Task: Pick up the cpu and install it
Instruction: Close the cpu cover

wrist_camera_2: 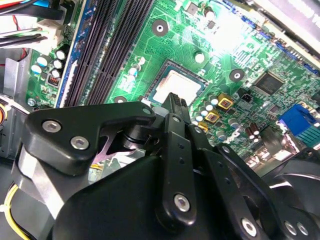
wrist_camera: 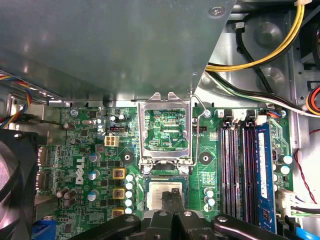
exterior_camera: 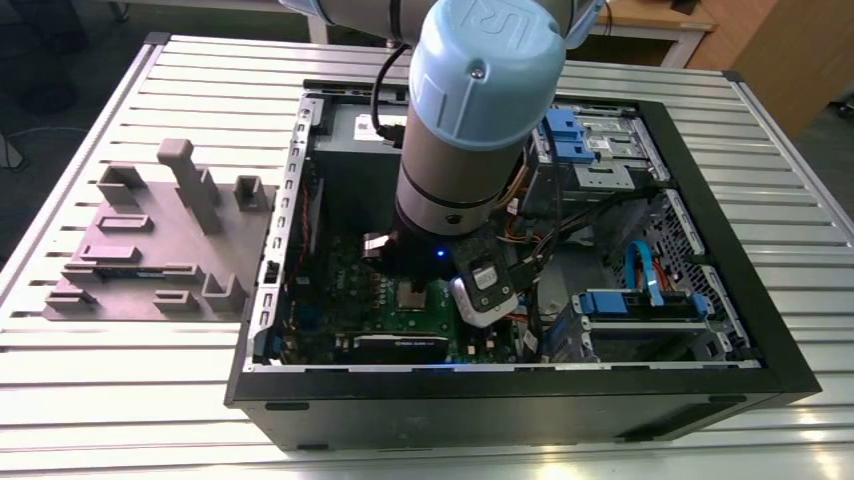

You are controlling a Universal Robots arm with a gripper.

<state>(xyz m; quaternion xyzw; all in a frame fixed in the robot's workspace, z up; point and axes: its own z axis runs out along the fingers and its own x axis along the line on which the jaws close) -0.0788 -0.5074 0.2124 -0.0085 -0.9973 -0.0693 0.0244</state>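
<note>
The gripper (wrist_camera: pixel 172 197) hangs low inside the case (exterior_camera: pixel 694 395), fingers pinched narrow and together just above the cpu (wrist_camera: pixel 165 194), which lies flat in its socket on the board (wrist_camera_2: pixel 240 55), directly under the tips, with the retention frame (wrist_camera: pixel 165 131) flipped up beyond it.

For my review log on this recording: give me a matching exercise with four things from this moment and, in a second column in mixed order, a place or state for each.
Things:
1. cpu
2. socket retention frame
3. grey plastic fixture
4. tool

Places or states:
A. on the slatted table, outside the computer case
B. swung up open, motherboard visible through it
C. lying in the motherboard socket
D. fingertips together over the chip

Pairs: 1-C, 2-B, 3-A, 4-D
</note>
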